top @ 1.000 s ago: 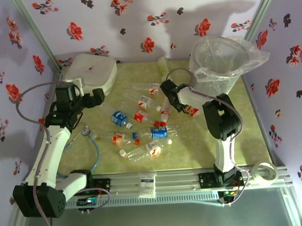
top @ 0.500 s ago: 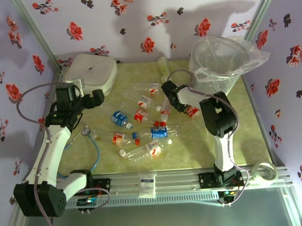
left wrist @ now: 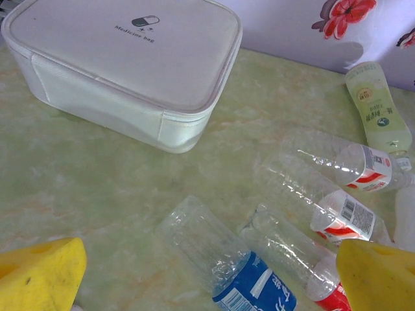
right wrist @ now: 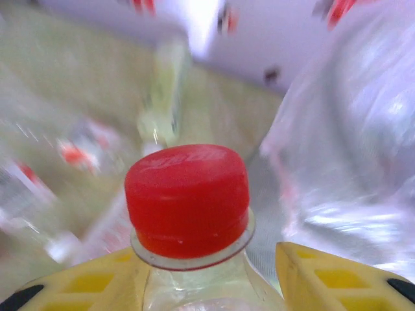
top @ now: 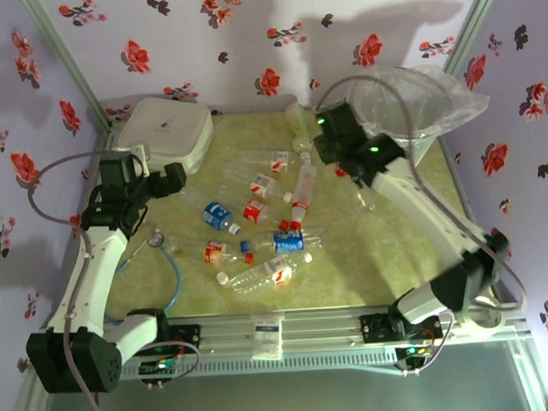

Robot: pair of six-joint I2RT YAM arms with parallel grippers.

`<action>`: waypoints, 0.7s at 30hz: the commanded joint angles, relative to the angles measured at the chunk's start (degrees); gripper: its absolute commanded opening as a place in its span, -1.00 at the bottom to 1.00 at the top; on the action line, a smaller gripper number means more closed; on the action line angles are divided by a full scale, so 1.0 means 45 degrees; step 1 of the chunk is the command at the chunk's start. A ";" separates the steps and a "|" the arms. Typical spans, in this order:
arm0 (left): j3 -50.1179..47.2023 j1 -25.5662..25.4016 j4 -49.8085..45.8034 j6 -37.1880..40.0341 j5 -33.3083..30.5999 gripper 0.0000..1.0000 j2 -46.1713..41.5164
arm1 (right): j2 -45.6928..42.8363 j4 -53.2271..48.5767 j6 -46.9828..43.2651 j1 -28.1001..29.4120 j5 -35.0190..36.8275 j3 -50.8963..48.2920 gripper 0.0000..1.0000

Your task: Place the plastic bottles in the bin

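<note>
My right gripper (right wrist: pixel 214 282) is shut on a clear plastic bottle with a red cap (right wrist: pixel 187 194), the cap sticking out past the yellow fingers. In the top view the right gripper (top: pixel 324 144) hangs raised, just left of the bin (top: pixel 406 109), a translucent bucket lined with a clear bag (right wrist: pixel 350 129). Several plastic bottles (top: pixel 256 209) lie scattered on the green table, and a pale green one (top: pixel 295 121) lies at the back. My left gripper (top: pixel 174 176) stands open above a blue-labelled bottle (left wrist: pixel 249 282), nothing between its fingers (left wrist: pixel 39 275).
A white lidded box (top: pixel 166 130) marked "Medicine bag" (left wrist: pixel 130 58) sits at the back left. A blue hose (top: pixel 172 269) loops near the left arm. A tape roll (top: pixel 483 310) and a white packet (top: pixel 268 333) rest by the front rail.
The right gripper closed on the red-capped bottle and lifted it off the table, swinging up and back toward the bin. The left arm has stayed still.
</note>
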 commanded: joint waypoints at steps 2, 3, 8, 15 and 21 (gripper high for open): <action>-0.0091 0.0092 0.0080 -0.0017 0.0360 0.99 0.0119 | -0.1300 0.1678 -0.0007 -0.0590 -0.1712 0.1195 -0.16; -0.0086 0.0085 0.0073 -0.0036 0.0372 0.99 0.0124 | -0.1411 0.2060 0.0026 -0.0894 -0.1798 0.1488 -0.16; -0.0150 0.0080 0.0120 -0.0076 0.0409 0.98 0.0100 | -0.1550 0.4945 -0.0416 -0.2491 -0.0307 0.1755 -0.17; -0.0170 0.0092 0.0130 -0.0140 0.0546 0.98 0.0144 | -0.1253 0.3290 0.1263 -0.3393 -0.2549 0.1802 -0.11; -0.0153 0.0090 0.0093 -0.0096 0.0582 0.98 0.0262 | -0.3235 -0.0086 0.2612 -0.2893 -0.2534 -0.1636 -0.05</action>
